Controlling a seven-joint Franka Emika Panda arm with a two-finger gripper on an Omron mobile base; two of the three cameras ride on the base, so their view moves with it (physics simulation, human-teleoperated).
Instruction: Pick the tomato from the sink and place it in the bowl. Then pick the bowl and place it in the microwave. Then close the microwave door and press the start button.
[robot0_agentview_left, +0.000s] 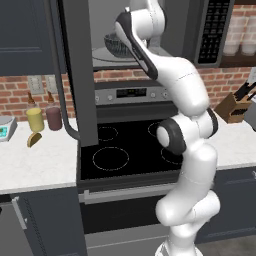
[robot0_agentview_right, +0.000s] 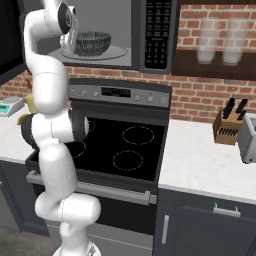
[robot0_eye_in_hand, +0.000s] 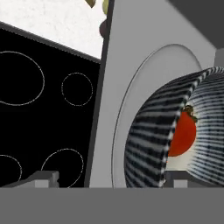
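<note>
Bowl (robot0_agentview_right: 93, 43) sitting on turntable (robot0_agentview_right: 117, 53) inside microwave (robot0_agentview_right: 155, 35), tomato (robot0_eye_in_hand: 183, 135) inside it, so both placements look done. Tool (robot0_eye_in_hand: 109, 177) jaws spread wide, gripping nothing, right at bowl rim. Left: shutting microwave door (robot0_agentview_left: 80, 75), hanging open at left, then pressing start; keypad (robot0_agentview_right: 156, 34) writing too small to read.
</note>
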